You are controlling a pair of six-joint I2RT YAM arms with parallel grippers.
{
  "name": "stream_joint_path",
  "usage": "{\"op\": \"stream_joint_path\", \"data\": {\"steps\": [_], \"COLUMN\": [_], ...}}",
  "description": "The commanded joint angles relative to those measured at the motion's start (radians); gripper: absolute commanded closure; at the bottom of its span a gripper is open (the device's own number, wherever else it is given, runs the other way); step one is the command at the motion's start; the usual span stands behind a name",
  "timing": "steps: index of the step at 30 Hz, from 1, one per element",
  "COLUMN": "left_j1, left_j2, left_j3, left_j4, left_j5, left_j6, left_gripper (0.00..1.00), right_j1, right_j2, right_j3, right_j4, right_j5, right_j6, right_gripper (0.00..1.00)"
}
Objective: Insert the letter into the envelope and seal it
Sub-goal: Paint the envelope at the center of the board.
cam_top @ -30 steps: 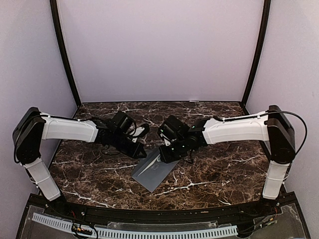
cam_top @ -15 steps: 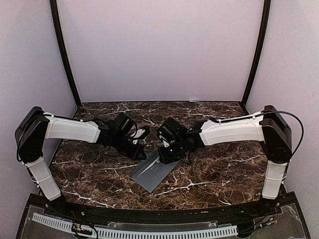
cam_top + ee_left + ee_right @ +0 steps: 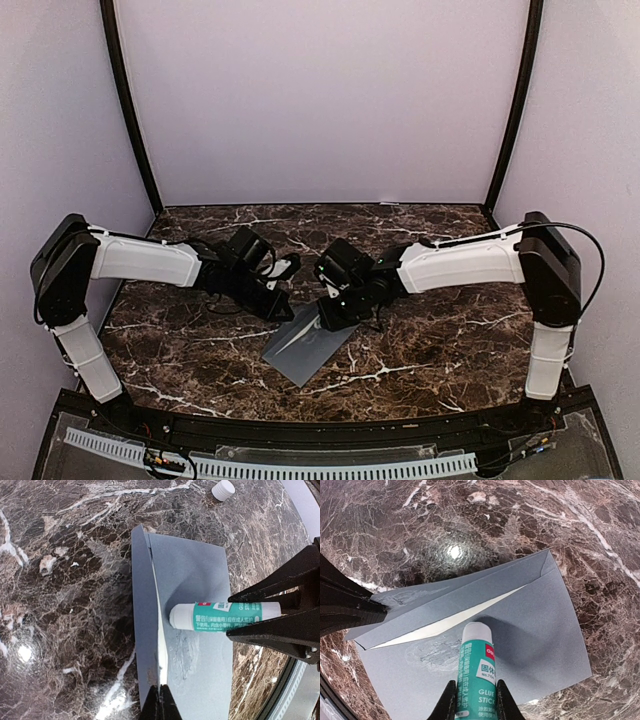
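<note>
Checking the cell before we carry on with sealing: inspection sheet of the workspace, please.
Surface: dark marble table, glossy.
Job's things: envelope flat, flap lifted, glue smear on body; letter edge shows inside.
Clutter: white cap lying apart from envelope.
Grippers: left gripper shut on flap tip; right gripper shut on uncapped glue stick.
Cables: black cable looped at right shoulder.
Surroundings: lilac walls, black posts.

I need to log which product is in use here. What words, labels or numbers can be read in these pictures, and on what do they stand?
"GLUE STICK", on two lines: on the glue stick, right wrist view.
"固体", in a white box, cut off at the side: same tube.
Fine Chinese print along the tube, both wrist views: too small to read.
The envelope: no writing visible.
</note>
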Motion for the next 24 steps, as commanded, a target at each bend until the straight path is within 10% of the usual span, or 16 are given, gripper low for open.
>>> {"op": "stream_joint_path", "data": {"steps": [1, 24], "left_j1": [0.003, 0.004], "left_j2": [0.005, 0.012], "left_j3": [0.01, 0.012], "left_j4": [-0.012, -0.014], "left_j5": [0.01, 0.018], "left_j6": [0.005, 0.007], "left_gripper": [1.0, 1.0], "right_j1": [0.006, 0.04], "right_j2": [0.019, 0.019], "right_j3": [0.007, -0.009], "right_j4": [0.007, 0.066], "right_j5": [-0.026, -0.13], "right_j6": [-0.019, 0.005], "right_gripper": [1.0, 1.0]}}
